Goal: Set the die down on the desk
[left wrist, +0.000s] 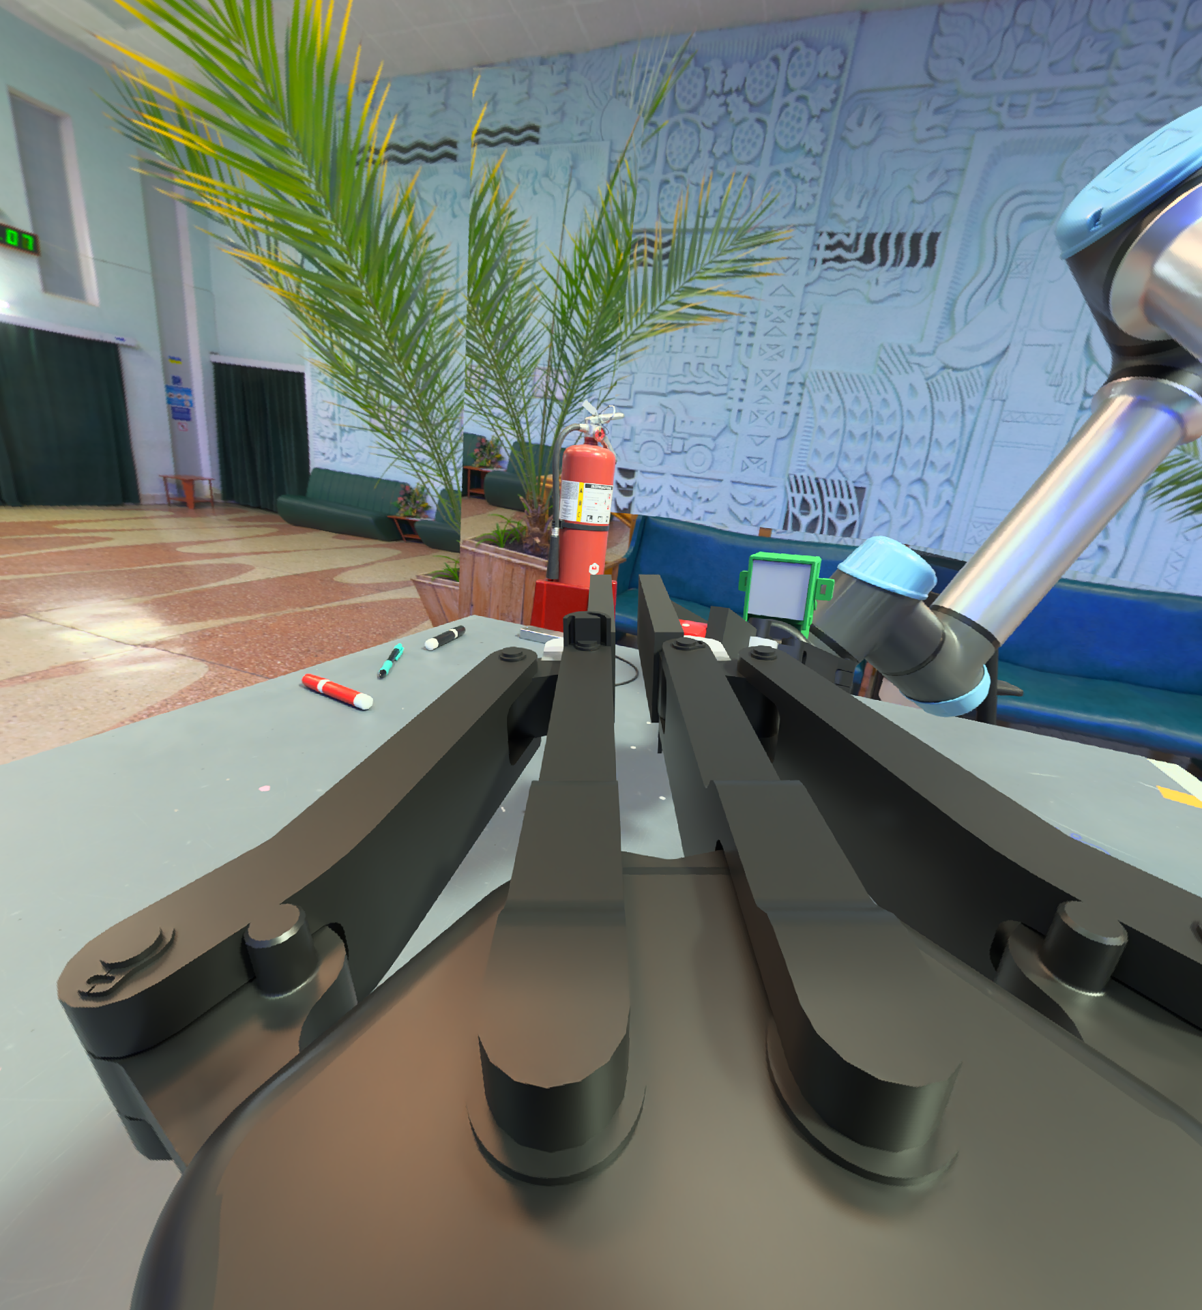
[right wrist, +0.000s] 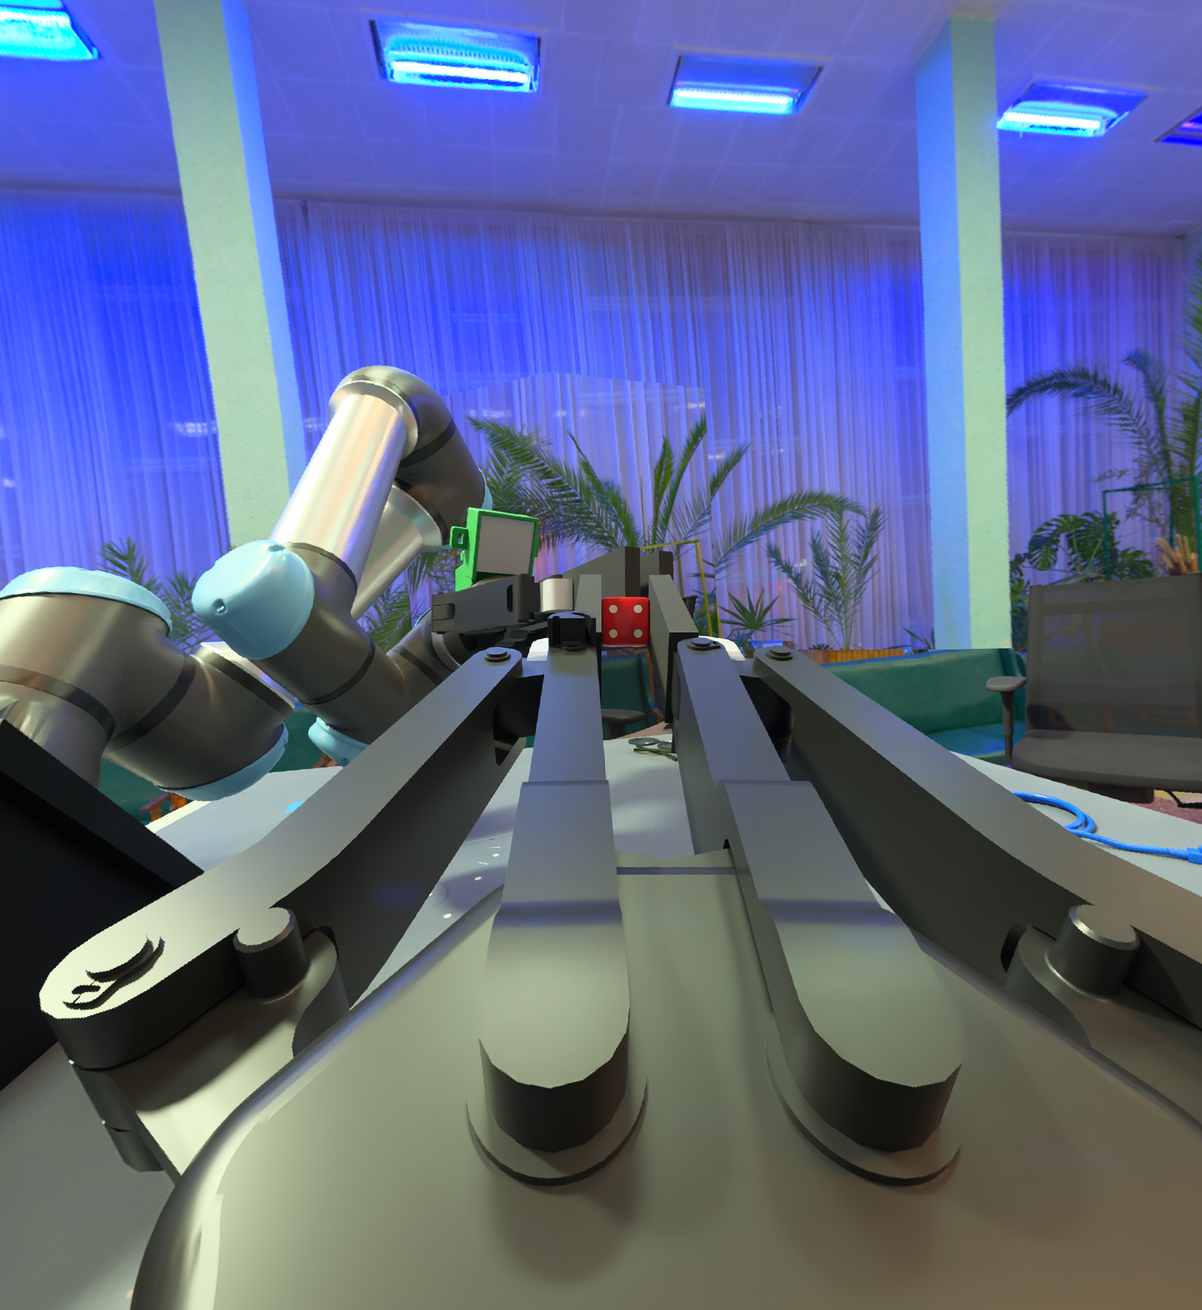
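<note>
The right gripper (right wrist: 625, 620) holds the red die (right wrist: 625, 622) between its two fingertips, closed on both sides of it, above the grey desk (right wrist: 1052, 836). The face of the die toward the camera has four white dots. The left gripper (left wrist: 625, 602) has its fingers close together with only a narrow gap, and nothing shows between them. In the left wrist view three markers lie on the desk: a red marker (left wrist: 337, 692), a teal marker (left wrist: 391, 660) and a black marker (left wrist: 444, 638). A blue cable (right wrist: 1123, 836) lies on the desk at the right side.
</note>
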